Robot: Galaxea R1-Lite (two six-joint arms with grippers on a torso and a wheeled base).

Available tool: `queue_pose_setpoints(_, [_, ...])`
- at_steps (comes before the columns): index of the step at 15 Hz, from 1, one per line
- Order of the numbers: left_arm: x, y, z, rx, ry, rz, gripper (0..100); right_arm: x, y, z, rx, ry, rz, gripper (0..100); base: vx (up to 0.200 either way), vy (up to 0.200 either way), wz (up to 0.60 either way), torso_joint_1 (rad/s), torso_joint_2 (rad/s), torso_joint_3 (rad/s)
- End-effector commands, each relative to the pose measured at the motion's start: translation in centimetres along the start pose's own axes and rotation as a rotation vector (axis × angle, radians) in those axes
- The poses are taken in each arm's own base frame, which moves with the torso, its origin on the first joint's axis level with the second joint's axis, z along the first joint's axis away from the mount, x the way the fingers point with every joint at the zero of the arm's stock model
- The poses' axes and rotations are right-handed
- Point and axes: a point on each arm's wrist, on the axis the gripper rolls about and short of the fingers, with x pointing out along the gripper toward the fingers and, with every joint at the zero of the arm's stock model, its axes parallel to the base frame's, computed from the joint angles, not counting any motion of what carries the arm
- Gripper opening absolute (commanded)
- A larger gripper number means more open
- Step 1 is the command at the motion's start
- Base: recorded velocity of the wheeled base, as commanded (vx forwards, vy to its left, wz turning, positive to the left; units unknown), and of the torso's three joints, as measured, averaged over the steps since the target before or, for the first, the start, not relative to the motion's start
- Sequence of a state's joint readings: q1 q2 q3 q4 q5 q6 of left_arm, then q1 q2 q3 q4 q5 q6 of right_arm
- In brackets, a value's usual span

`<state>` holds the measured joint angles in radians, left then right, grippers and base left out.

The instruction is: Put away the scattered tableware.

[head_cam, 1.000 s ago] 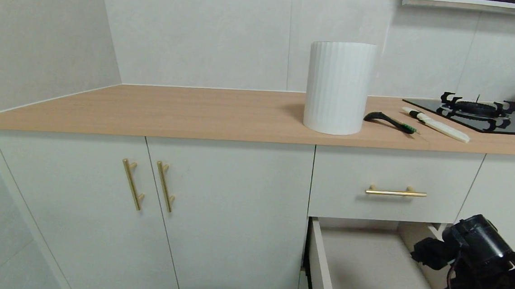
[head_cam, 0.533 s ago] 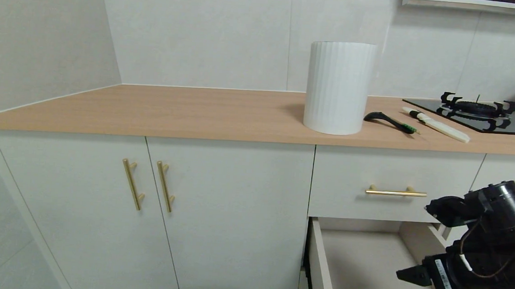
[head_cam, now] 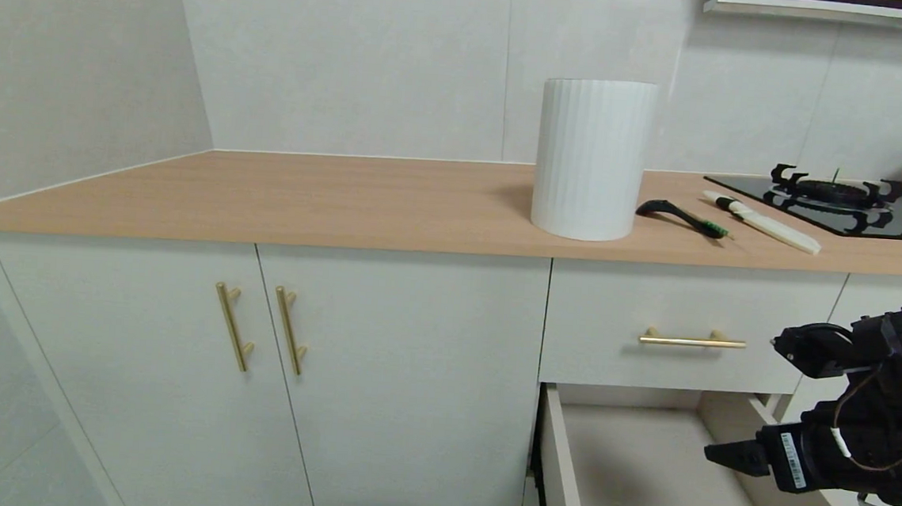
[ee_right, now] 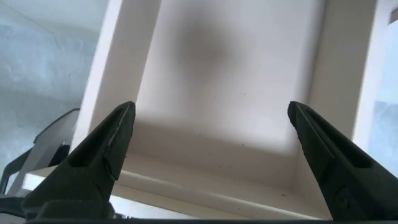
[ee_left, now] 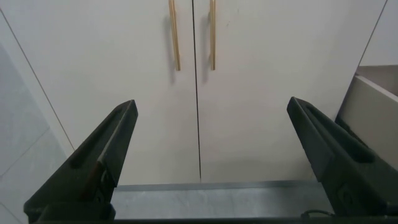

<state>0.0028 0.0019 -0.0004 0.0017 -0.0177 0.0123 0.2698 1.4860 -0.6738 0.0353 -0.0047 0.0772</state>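
Early stage. The lower drawer (head_cam: 642, 473) stands open under the counter (head_cam: 304, 199), but no tableware lies in the part of it that can be seen. Both loose pieces are still up top near the counter's right end: a black-handled peeler (head_cam: 680, 217) just beside the white ribbed canister (head_cam: 592, 158), and a white knife (head_cam: 763, 221) between the peeler and the gas hob (head_cam: 836, 196). Neither touches the other. Left to do, by my read: pick up each piece, drop it in the drawer, close the drawer.

The right gripper (ee_right: 208, 134) is over the open drawer, jaws spread wide, holding nothing. The left gripper (ee_left: 208, 143) is low in front of the double cabinet doors (ee_left: 196, 93), also wide open and empty.

The head view gives the counter and both utensils. The right wrist view looks into the drawer's bare floor. The left wrist view gives the doors' gold handles and floor strip.
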Motion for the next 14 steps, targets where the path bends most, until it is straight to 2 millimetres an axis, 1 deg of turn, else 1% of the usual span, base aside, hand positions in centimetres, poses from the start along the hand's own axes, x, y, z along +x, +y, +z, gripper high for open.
queue_pose_setpoints(1, [0.0,0.0,0.0,0.000,0.000,0.000,100,0.0,0.0,-0.1,-0.001,0.002,-0.002,100,0.000,0.000,0.00,0.090,-0.31,-0.232])
queue_pose_setpoints(3, [0.0,0.0,0.0,0.000,0.000,0.000,100,0.0,0.0,-0.1,-0.001,0.002,0.000,100,0.000,0.000,0.00,0.076,-0.23,-0.278])
queue_pose_setpoints(11, [0.0,0.0,0.0,0.000,0.000,0.000,100,0.0,0.0,-0.1,-0.001,0.004,0.001,100,0.000,0.000,0.00,0.179,-0.50,-0.289])
queue_pose_setpoints(14, [0.0,0.0,0.0,0.000,0.000,0.000,100,-1.0,0.2,0.1,-0.013,-0.038,0.051,100,0.000,0.000,0.00,0.132,-0.32,-0.193])
